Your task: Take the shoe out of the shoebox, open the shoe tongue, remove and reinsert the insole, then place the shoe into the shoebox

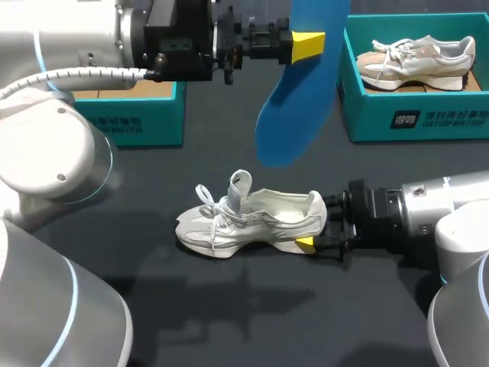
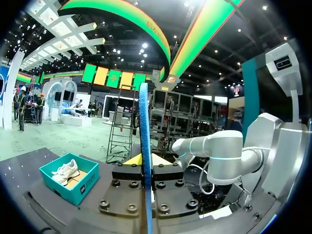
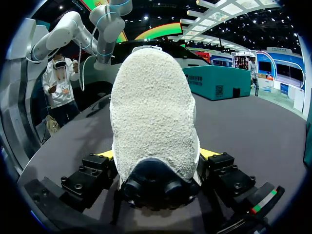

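Note:
A white-grey sneaker [image 1: 248, 222] lies on its sole on the black table, toe to the left and tongue pulled up. My right gripper [image 1: 309, 233] comes in low from the right, and its fingers press both sides of the heel. The right wrist view shows the fuzzy heel [image 3: 153, 112] filling the gap between the yellow tips of the right gripper [image 3: 155, 156]. High over the table, my left gripper [image 1: 306, 44] is shut on a blue insole [image 1: 294, 84] that hangs down from it. The insole [image 2: 144, 146] shows edge-on between the left gripper's [image 2: 146, 160] fingers.
A teal shoebox [image 1: 412, 115] at the back right holds a second pale sneaker [image 1: 416, 61]; the same box [image 2: 68, 178] appears in the left wrist view. Another teal box [image 1: 137, 115] stands at the back left, under my left arm.

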Robot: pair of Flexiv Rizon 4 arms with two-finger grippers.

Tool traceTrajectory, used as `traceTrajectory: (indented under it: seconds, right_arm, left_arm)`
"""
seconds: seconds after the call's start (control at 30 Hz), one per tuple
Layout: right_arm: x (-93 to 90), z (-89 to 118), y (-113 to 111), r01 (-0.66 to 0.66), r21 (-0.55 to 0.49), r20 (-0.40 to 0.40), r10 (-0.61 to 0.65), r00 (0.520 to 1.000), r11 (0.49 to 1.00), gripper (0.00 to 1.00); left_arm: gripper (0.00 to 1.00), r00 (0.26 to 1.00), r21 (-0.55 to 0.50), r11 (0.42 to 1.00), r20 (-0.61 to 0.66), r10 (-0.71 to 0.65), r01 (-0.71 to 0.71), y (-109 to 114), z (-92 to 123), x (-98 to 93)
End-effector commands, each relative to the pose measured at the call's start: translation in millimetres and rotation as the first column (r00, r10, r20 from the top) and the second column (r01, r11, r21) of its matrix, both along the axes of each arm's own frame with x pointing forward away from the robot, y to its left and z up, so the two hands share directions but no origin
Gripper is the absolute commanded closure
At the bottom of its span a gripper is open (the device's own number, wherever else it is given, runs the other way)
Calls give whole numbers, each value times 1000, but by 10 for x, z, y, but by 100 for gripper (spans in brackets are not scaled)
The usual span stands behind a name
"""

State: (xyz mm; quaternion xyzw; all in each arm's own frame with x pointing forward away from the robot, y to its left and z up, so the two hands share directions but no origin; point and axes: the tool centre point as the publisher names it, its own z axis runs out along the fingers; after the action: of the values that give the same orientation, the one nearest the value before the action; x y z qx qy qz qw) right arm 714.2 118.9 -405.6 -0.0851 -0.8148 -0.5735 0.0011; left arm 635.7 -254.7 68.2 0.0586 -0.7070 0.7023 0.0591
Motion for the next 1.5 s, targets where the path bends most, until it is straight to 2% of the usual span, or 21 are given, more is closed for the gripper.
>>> traceTrajectory:
  seconds: [0.03,0.4,0.77,1.5]
  right_arm:
    - [-11,7,1,2,-3,0,-2,1000,1000,100]
    - [-11,7,1,2,-3,0,-2,1000,1000,100]
    - [-11,7,1,2,-3,0,-2,1000,1000,100]
    - [-11,7,1,2,-3,0,-2,1000,1000,100]
  left_arm:
    - [100,1000,-2,1000,0,-2,2,161,-72,-114]
    - [100,998,-21,1000,-60,6,-7,273,-216,-117]
    - [100,994,-33,999,-107,-2,-1,338,-373,-235]
    - [100,991,-45,999,-130,8,-14,380,-395,-270]
